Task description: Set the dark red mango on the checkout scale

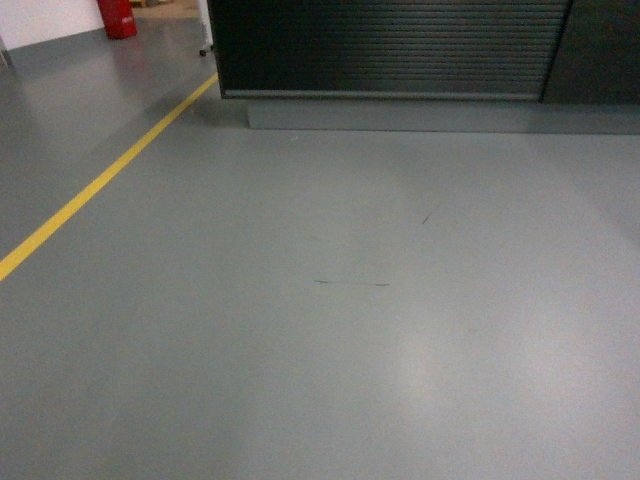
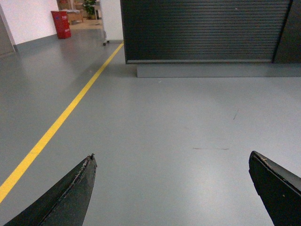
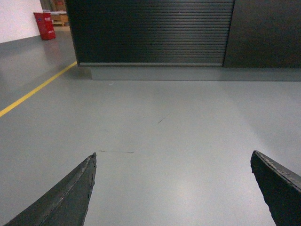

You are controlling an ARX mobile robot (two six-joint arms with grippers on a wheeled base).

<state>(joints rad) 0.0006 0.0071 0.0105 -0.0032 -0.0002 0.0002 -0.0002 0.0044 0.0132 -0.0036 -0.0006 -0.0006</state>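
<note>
— Checkout (image 1: pixel 390 45) ahead of us, and only its front shows: a dark brown-black panel ribbed in horizontal lines, standing on a plain grey plinth along the floor (image 1: pixel 330 330). Its top lies above the edge of every view, so we cannot see what rests on it.

— And the mango, the scale?

— We see neither in any of the three views. The bench front fills the top of the head view, with a smooth dark panel (image 1: pixel 600 50) adjoining it on the right.

— What about our left gripper (image 2: pixel 172 165)?

— Its fingers (image 2: pixel 75 193) are spread wide, one dark tip at each lower corner of the left wrist view, with bare grey floor between them and nothing held.

— The right gripper (image 3: pixel 173 165)?

— Likewise: fingers (image 3: pixel 70 197) set wide apart, holding nothing, pointing toward the ribbed panel, which stands well apart from them.

— Anything else?

— A yellow line (image 1: pixel 100 180) runs diagonally across the floor on our left, toward the bench's left corner. Beyond it, far off by a white wall, stands a red container (image 2: pixel 61 24). A thin dark scuff (image 1: pixel 352 284) marks the floor in the middle of the head view.
</note>
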